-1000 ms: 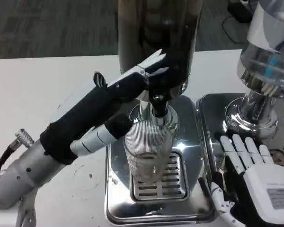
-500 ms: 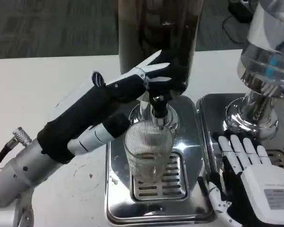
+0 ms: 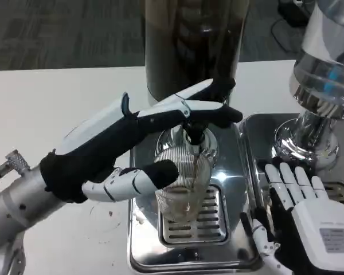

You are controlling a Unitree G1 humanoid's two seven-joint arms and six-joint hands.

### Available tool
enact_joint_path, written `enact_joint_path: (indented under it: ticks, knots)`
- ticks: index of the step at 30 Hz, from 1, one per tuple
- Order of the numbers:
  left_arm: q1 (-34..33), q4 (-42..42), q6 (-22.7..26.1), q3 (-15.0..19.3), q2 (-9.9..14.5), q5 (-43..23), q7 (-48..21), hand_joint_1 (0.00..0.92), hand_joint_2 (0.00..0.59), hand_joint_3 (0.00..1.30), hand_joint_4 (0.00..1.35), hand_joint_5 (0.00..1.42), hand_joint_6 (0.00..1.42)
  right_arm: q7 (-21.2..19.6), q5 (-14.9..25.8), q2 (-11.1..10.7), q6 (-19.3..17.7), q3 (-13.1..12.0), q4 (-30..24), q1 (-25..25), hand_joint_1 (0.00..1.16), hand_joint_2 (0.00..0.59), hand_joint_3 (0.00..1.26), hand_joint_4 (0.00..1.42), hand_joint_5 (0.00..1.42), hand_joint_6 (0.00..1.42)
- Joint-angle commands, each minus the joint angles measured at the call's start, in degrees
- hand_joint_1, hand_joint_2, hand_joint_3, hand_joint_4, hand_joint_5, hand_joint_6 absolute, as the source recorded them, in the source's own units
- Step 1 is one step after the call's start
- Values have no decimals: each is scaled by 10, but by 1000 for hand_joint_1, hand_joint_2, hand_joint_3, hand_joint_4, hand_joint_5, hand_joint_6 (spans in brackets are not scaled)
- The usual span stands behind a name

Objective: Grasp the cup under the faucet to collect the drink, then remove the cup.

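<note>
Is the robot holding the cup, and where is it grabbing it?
Looks like it isn't: the left hand is reaching over the cup to the faucet. The right hand holds nothing.

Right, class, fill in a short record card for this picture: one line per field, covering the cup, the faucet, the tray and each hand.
cup: ribbed clear glass, upright on the grille, a little liquid at the bottom
faucet: nozzle directly above the cup
drip tray: shiny metal, slotted grille in the middle
left hand: reaching over the cup, fingers up by the faucet; not gripping the cup
right hand: holding nothing, fingers straight, beside the tray
</note>
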Motion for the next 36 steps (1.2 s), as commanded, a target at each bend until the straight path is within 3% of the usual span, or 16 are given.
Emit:
enact_joint_path:
  ticks: [1,7,13,20,22,24,26,36]
  knots:
    - [3,-9,-18,-18,13,26,-11,0,249,255,38,256,234,-8,6,5,3,-2,6,-4,77,532,44,0,0,0]
    - [10,-16,-13,-29,19,24,-7,0,254,247,29,254,227,-6,15,4,0,-5,0,0,78,533,44,0,0,0]
    - [13,-15,-11,-37,22,24,1,0,253,246,26,251,225,12,85,13,-15,-23,-12,1,84,531,44,0,0,0]
    - [14,-13,-12,-39,21,25,7,0,253,246,26,245,224,86,185,5,-54,-33,-22,-22,233,396,4,0,0,2]
    - [15,-13,-11,-39,20,25,10,0,253,246,26,244,224,115,221,13,-50,-40,-21,-27,246,330,0,0,0,14]
    - [16,-13,-11,-40,19,25,12,0,254,246,26,244,224,142,270,22,-49,-51,-17,-30,249,305,0,0,0,16]
    - [17,-13,-11,-40,19,26,14,0,254,246,26,244,224,158,295,25,-50,-57,-16,-33,263,271,0,0,0,27]
    - [25,-23,-7,-39,22,31,25,0,255,246,26,243,214,208,300,35,-27,-45,-21,-61,349,234,0,0,0,5]
